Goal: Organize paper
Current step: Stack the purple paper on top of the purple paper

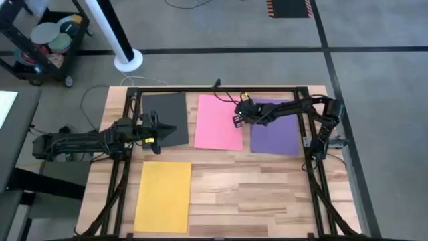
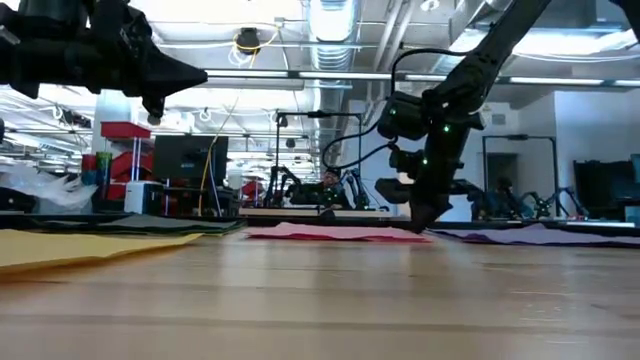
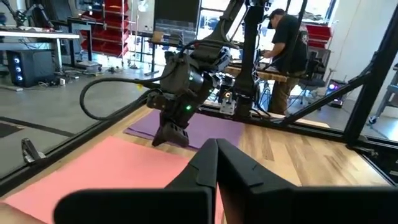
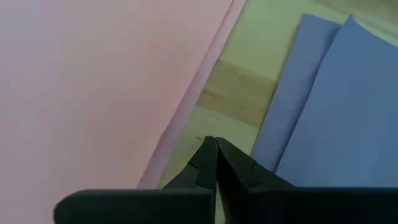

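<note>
Yellow sheet (image 1: 163,196): lies flat on the wooden table (image 1: 267,194) at its near left, well apart from the other sheets, long side running front to back. Black sheet (image 1: 166,118): flat at the far left of the table, its near edge partly under the left arm. Pink sheet (image 1: 219,122): flat just beside the black one, at the far middle, slightly skewed. Purple sheet (image 1: 275,128): flat to the right of the pink one, a strip of bare wood showing between the two; in the right wrist view a second purple-blue edge (image 4: 292,93) shows beside the main sheet, so it may be more than one sheet or a fold, which cannot be told. Left gripper (image 1: 155,129): reaches in from the table's left side, raised above the near edge of the black sheet, fingers pressed together with nothing between them. Right gripper (image 1: 237,119): reaches in from the right, tip down at the table surface in the gap between the pink and purple sheets, at the pink sheet's right edge; fingers closed to a point, no sheet seen between them. Person (image 3: 287,46): stands in the room beyond the table, seen in the left wrist view.
</note>
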`<state>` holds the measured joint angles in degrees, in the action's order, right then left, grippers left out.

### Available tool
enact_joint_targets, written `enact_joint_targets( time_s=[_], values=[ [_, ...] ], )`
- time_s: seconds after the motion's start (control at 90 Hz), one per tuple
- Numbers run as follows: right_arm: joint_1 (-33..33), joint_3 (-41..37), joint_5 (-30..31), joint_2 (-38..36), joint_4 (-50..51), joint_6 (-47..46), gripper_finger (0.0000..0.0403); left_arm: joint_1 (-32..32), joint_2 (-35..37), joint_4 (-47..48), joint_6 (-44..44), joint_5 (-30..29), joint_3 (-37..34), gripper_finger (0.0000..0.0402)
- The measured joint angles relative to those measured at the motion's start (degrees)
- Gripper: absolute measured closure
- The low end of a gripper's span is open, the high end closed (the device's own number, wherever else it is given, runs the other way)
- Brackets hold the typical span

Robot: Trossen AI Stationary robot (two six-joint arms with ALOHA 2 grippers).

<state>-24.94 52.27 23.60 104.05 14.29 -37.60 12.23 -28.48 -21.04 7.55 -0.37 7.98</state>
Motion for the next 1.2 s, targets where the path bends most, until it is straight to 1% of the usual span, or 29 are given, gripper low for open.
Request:
enact_joint_targets(
  time_s=[0.544,0.667,0.833,0.911,1.0,1.111,1.2],
  values=[
    [-0.3,0.0,0.1,0.0,0.7,0.2,0.0403,0.0,0.0,0.8,0.0,-0.3,0.0,0.0402],
    [0.5,1.3,0.2,0.0,2.3,1.8,0.0403,0.0,0.0,0.8,0.0,-0.3,0.0,0.0402],
    [2.1,3.5,0.5,-3.0,5.0,6.5,0.0403,0.0,0.0,0.8,0.0,-0.4,0.0,0.0401],
    [2.7,4.0,-1.6,-5.6,7.8,9.1,0.0403,0.0,0.0,0.8,-0.1,-0.6,0.0,0.0401],
    [3.6,4.0,-2.5,-6.8,10.9,8.4,0.0403,0.0,0.0,0.8,-0.7,-0.6,0.0,0.0402],
    [4.7,4.0,-3.3,-5.9,11.4,7.2,0.0403,0.0,0.0,0.8,-0.8,-0.6,0.0,0.0401],
    [5.4,4.0,-4.0,-3.3,9.7,7.0,0.0403,0.0,0.0,0.8,-0.5,-0.6,0.0,0.0402]
  ],
)
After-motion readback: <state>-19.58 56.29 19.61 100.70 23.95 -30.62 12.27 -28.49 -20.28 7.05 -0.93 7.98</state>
